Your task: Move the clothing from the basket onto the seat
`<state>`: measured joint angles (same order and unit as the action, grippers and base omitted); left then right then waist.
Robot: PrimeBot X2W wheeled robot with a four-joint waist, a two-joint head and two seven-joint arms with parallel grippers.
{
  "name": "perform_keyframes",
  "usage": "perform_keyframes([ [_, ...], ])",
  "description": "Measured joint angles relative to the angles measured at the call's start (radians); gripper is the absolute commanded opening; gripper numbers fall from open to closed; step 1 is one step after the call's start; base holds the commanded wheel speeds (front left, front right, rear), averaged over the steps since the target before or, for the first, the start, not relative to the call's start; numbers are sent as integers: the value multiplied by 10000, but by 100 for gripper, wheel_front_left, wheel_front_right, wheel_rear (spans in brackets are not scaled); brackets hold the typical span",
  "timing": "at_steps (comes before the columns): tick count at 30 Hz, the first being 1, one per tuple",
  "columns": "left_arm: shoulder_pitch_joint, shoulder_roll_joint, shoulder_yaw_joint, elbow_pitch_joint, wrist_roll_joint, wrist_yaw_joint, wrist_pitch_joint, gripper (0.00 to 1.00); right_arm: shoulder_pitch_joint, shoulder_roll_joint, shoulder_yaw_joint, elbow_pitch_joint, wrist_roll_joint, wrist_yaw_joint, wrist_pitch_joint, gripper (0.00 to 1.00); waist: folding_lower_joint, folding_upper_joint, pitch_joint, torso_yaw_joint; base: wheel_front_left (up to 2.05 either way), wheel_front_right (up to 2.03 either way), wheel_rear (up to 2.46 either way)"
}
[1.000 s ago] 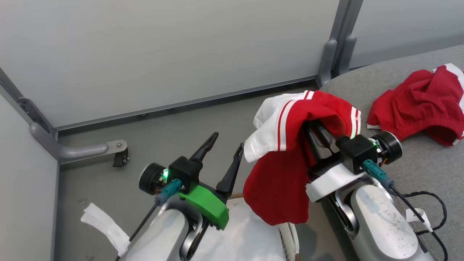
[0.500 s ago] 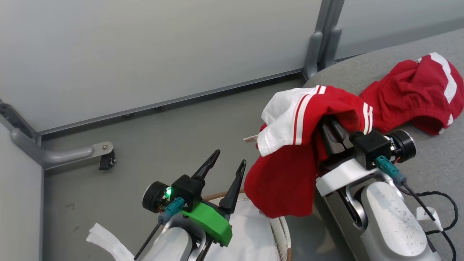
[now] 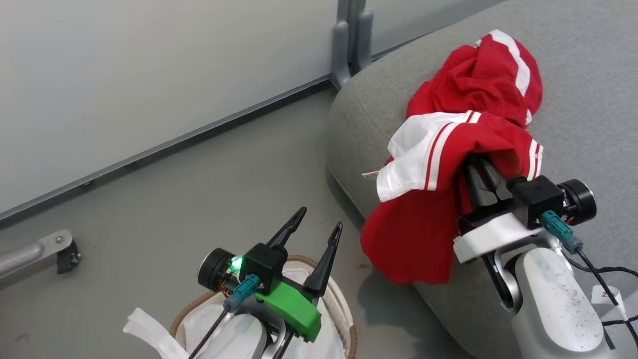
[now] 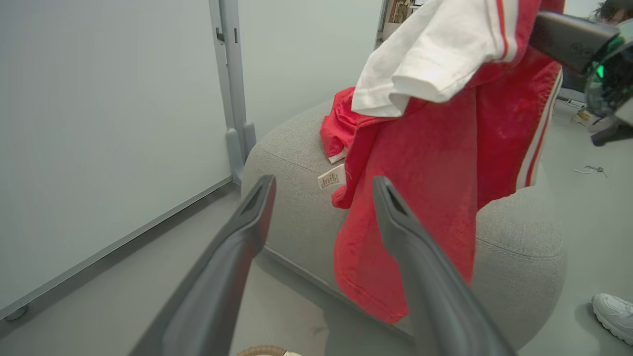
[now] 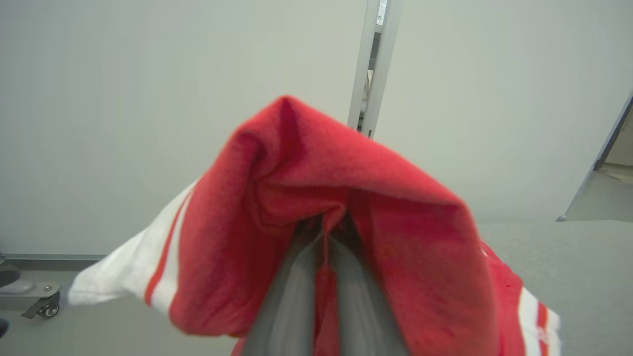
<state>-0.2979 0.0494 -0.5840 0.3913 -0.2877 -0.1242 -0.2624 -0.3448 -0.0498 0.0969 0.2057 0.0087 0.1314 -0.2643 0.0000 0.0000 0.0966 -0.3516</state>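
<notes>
My right gripper [image 3: 479, 172] is shut on a piece of clothing [image 3: 428, 199], red with a white panel and stripes. It drapes over the fingers and hangs over the front corner of the grey seat [image 3: 588, 99]. The right wrist view shows the shut gripper [image 5: 326, 242] pinching that red cloth [image 5: 316, 188]. A second red garment [image 3: 478, 80] lies crumpled on the seat just behind. My left gripper [image 3: 320, 219] stands open and holds nothing, above the basket [image 3: 350, 329] with its brown rim and white liner. In the left wrist view the open gripper [image 4: 324, 183] points at the hanging garment [image 4: 435, 188].
Grey partition panels with a post [image 3: 349, 45] stand behind the seat, and a caster foot [image 3: 62, 252] sits on the floor at the left. A black cable [image 3: 605, 271] lies on the seat by my right arm. A person's white shoe [image 4: 613, 314] is on the floor beyond the seat.
The head camera has swung, shifting the whole picture. My right gripper has carried the hanging garment from over the basket to the seat's corner, close to the other garment. The left gripper stays open.
</notes>
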Motion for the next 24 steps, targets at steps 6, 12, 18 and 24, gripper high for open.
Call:
perform_keyframes([
  [6, -101, -13, -100, 33, 102, -35, -2, 100, 4, 0, -343, -50, 35, 0, 0, 0, 0, 0, 334, -962, 0, 0, 0],
  [12, -230, -17, -115, 29, 295, -36, 0, 100, -336, 0, -773, -228, -65, 0, 0, 0, 0, 0, 859, -1427, 0, 0, 0],
  [18, -505, 100, -46, -79, 441, -46, 0, 100, -1511, 0, -1145, -562, -849, 0, 0, 0, 0, 0, 1469, -1441, 0, 0, 0],
  [24, -941, 391, -35, -213, 619, -46, 0, 100, -3514, -148, -2092, -706, -1578, 0, 0, 0, 0, 0, 2183, -1178, 0, 0, 0],
])
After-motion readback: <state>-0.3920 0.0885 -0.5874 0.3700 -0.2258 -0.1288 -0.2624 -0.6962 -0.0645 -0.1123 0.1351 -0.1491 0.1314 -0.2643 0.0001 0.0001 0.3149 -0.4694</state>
